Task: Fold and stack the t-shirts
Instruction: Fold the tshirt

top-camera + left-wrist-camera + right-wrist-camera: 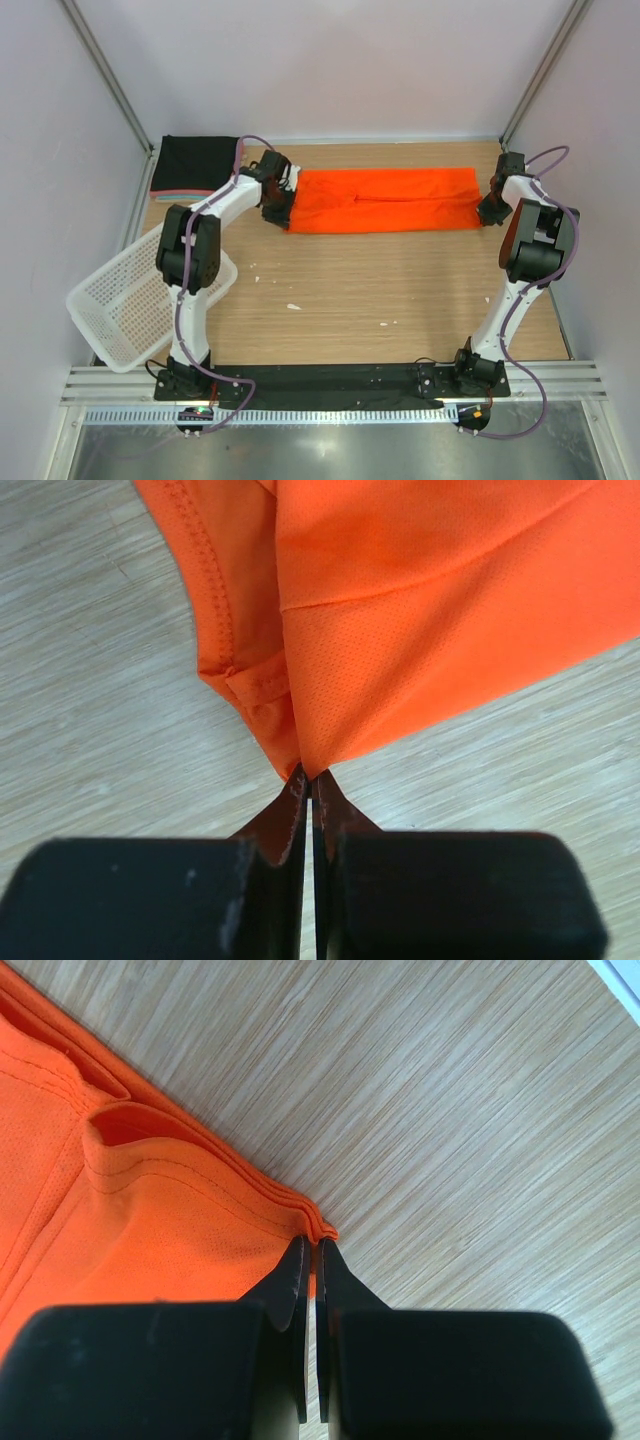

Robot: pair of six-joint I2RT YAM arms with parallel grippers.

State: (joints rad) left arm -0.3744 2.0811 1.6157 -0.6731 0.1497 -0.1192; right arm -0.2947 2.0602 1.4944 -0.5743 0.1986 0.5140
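A bright orange-red t-shirt [385, 199] lies folded into a long band across the far part of the wooden table. My left gripper [275, 208] is shut on its left near corner, and in the left wrist view the cloth corner [300, 750] is pinched at the fingertips [308, 778]. At the band's right end my right gripper [492, 210] is shut on the layered hem corner [318, 1222], with the orange-red cloth [120, 1220] spreading to the left. A stack of folded t-shirts [195, 165], black on top with pink and teal edges below, sits at the far left corner.
A white plastic mesh basket [130, 300] lies tilted at the table's left edge, close to the left arm. Grey walls and metal posts close in the far side and both sides. Small white scraps [293, 306] lie on the wood in the middle.
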